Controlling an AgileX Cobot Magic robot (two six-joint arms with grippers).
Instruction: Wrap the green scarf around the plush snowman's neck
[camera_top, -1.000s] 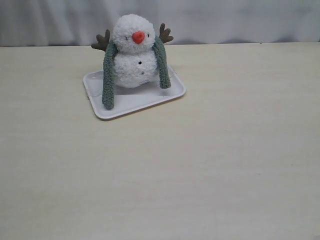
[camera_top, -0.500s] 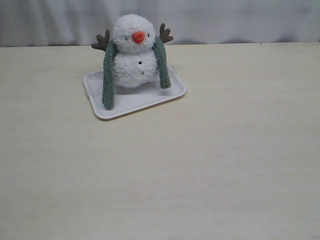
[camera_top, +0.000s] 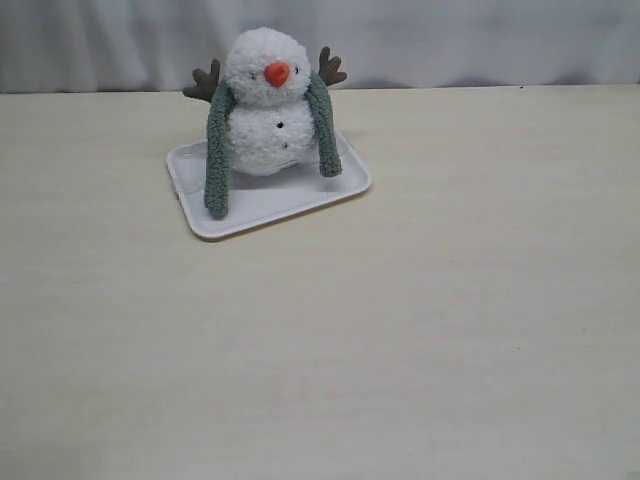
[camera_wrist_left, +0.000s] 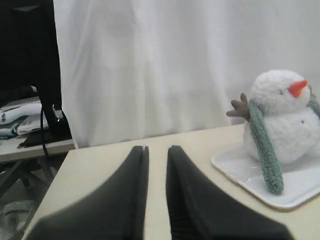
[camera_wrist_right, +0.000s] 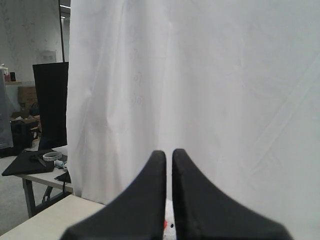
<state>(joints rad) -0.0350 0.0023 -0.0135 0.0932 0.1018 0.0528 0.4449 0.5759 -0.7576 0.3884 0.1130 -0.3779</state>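
Bench (camera_top: 420, 330): pale wood-look top. It carries the white tray (camera_top: 262, 214) towards its far edge.
Curtain (camera_top: 470, 40): white cloth hanging close behind the tray, along the bench's far edge.
Tray: shallow, with rounded corners, lying flat and turned a little askew.
Plush snowman (camera_top: 262, 125): sits upright on the far half of the tray, with the orange nose (camera_top: 277, 73) facing out over the tray's near rim. A brown twig arm sticks out on each side, above the tray.
Green scarf (camera_top: 216, 165): draped behind the head, both ends hanging down the front, one on each side of the body. The ends neither cross nor touch. One end comes down onto the tray floor near a side rim. The other end is shorter and stops just above the tray's opposite side.
Left fingers (camera_wrist_left: 131, 185): drawn close together with only a thin slit between them, holding nothing. The tray lies ahead of the tips and off to one side, well apart from them.
Right fingers (camera_wrist_right: 145, 200): pressed almost together, also holding nothing, pointing at the curtain. A speck of orange and white shows low in the slit, too small to place against the tray.
Snowman's neck (camera_top: 258, 104): the front of the crease is bare white fluff, directly above the tray's middle.
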